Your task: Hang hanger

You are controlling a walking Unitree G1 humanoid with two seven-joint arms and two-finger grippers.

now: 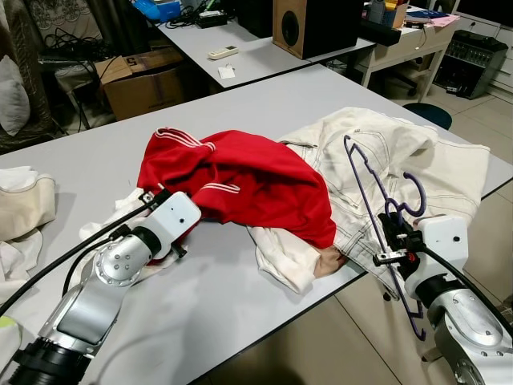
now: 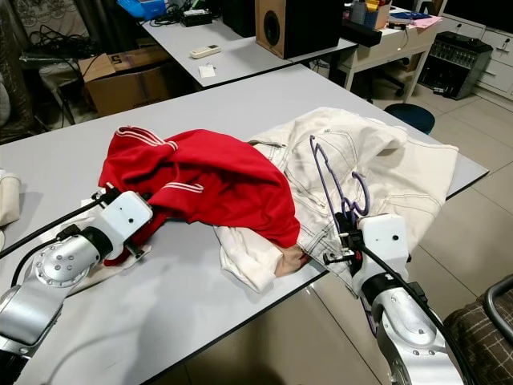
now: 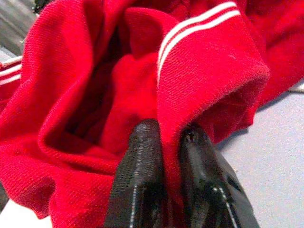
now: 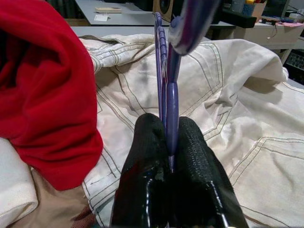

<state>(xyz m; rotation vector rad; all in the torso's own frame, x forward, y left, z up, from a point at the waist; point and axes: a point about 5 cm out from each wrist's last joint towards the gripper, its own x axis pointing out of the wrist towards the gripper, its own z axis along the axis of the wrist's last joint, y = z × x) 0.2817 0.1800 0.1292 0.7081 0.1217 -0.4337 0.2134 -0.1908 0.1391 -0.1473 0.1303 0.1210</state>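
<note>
Left eye view: at the near edge of a grey tabletop, the robot's two silver arms reach in from below. The right gripper sits at the near right corner of the tabletop, its jaws clenched on the purple hanger; the right wrist view shows the hanger pinched between the two black fingers, rising away from them over pale cloth. The hanger stands tilted above the cream denim jacket, its hook curling near the gripper and one end hanging past the table's edge beside the wrist. To the left, the left gripper presses into the near side of the red garment, jaws grasping a fold of its red fabric just below a pair of white stripes, as the left wrist view shows. The red garment, trimmed with white stripes, lies heaped in the middle of the tabletop, overlapping the cream jacket to its right and a white piece of clothing beneath it that reaches the front edge. More pale cloth lies bunched at the far left of the tabletop. Beyond, a second grey table carries a white remote control and a wooden speaker. A cardboard box sits on the floor to the left, and a dark round stool stands to the right.
</note>
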